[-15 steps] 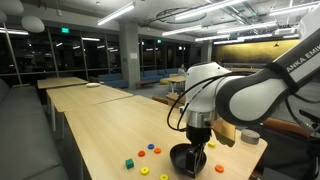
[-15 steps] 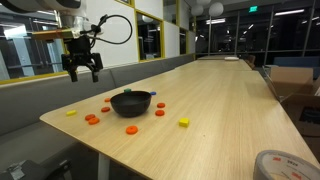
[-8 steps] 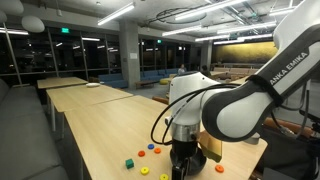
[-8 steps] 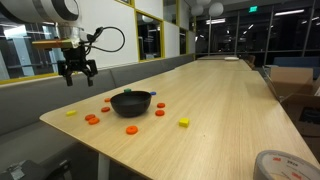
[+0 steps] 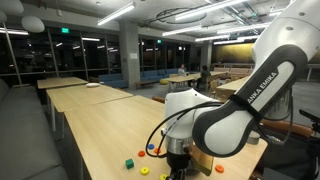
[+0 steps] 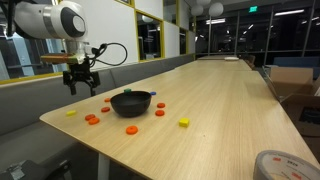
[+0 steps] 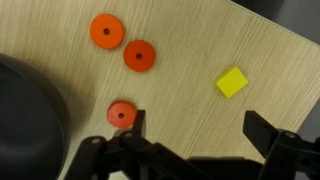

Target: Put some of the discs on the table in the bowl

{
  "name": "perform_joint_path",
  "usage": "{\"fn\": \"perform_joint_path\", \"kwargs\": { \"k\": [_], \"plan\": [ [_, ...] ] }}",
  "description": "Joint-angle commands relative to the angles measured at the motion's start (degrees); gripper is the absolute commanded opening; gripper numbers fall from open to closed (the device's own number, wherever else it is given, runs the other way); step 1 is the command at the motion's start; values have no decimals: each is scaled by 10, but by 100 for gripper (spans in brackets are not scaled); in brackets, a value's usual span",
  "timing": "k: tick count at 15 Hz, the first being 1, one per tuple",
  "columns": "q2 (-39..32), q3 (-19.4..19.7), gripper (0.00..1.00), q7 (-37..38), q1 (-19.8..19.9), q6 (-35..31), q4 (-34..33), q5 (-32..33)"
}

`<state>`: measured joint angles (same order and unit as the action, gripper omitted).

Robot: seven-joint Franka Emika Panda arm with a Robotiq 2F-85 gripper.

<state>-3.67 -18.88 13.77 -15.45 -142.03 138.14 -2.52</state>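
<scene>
Discs [image 6: 92, 120] are lying loose on the near end of the pale wood table [image 6: 215, 110], spread around the shallow black bowl [image 6: 131, 101], which is sitting upright close to the table's corner. In an exterior view I am seeing orange and red ones [image 6: 160, 113] just beside the bowl and a blue disc near its far side. I am holding the gripper [image 6: 81, 85] in the air off to one side of the bowl, above the table and touching nothing. Through the wrist view its fingers [image 7: 262, 130] are standing wide apart with nothing between them. Below them an orange disc [image 7: 105, 30], a red-orange disc [image 7: 139, 56] and a third disc [image 7: 121, 115] are lying apart from one another, the third just beside one finger and near the bowl's rim. A yellow square piece [image 7: 232, 82] is lying farther off. In an exterior view the arm [image 5: 235, 120] is blocking the bowl, and a green cube [image 5: 128, 162] is sitting near more discs.
</scene>
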Motion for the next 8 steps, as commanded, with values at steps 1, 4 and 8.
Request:
{"fn": "perform_joint_path", "kwargs": {
  "k": [1, 4, 8],
  "plan": [
    [-30, 16, 100, 27, -7, -25, -12, 14],
    [-45, 28, 100, 50, -11, -45, -8, 28],
    [-66, 52, 100, 107, -19, -78, -5, 79]
  ]
}}
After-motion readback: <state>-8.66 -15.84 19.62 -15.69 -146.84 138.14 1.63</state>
